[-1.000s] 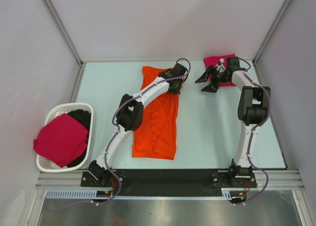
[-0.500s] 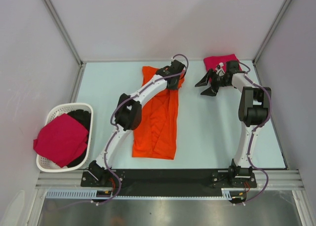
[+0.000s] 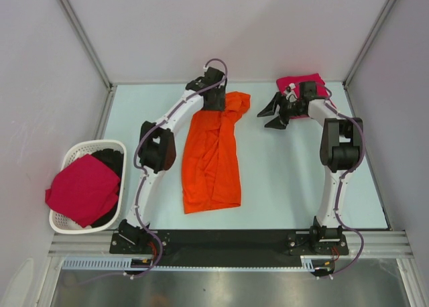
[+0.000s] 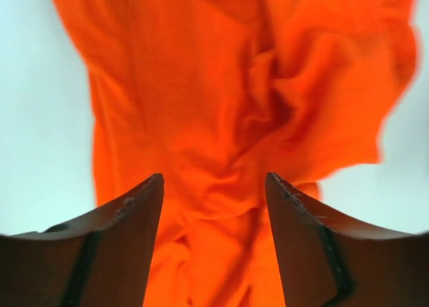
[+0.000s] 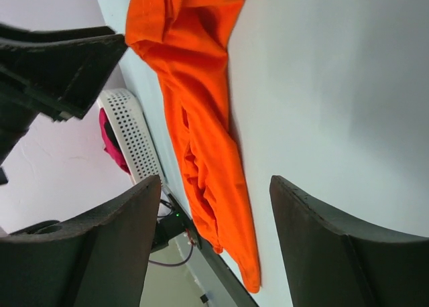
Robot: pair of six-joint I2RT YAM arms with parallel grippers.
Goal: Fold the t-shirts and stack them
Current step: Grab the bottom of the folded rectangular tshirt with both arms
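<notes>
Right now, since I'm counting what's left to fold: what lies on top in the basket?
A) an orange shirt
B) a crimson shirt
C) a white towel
B: a crimson shirt drapes over the basket, while the orange shirt lies outside it.

The left gripper (image 3: 216, 103) now has its jaws parted above the orange t-shirt (image 3: 213, 159), no longer pinching the cloth. It sits further toward the far left of the table (image 3: 295, 179), over the shirt's far-left corner. The shirt's far end is bunched up on its right side, and its body lies narrower and slanted. The right gripper (image 3: 263, 120) is slightly further left.
</notes>
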